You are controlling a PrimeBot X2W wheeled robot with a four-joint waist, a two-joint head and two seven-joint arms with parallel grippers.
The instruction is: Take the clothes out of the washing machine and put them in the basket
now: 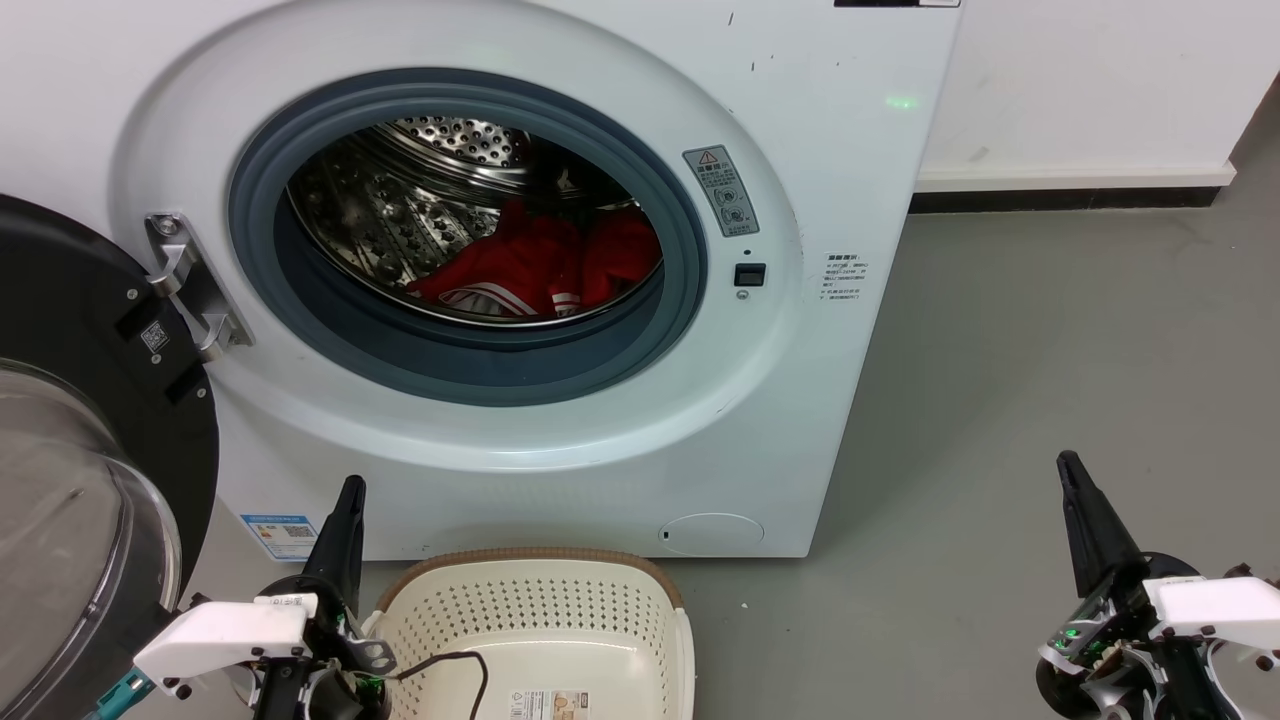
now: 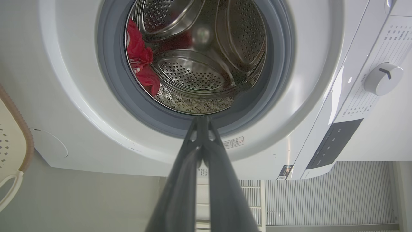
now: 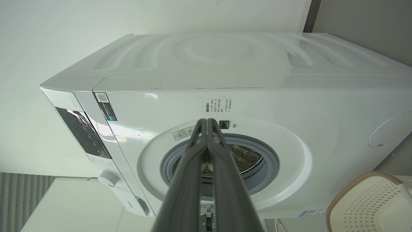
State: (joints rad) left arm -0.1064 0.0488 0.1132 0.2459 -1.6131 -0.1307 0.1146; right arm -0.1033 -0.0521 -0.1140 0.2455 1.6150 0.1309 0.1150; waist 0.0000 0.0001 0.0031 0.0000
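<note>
Left tool [image 1: 352,488] closed | right tool [image 1: 1068,462] closed | perforated basket [image 1: 530,553] | red clothes [image 1: 530,262], steel drum [image 1: 440,205]

The clothes [image 1: 530,265] lie in the washing machine [image 1: 820,390]; basket [image 1: 530,608] just before it, perhaps touching.

basket [image 1: 530,600]: near side cut by bottom edge | door [image 1: 60,290]: cut at left | warning sticker [image 1: 722,190]: print unreadable
</note>
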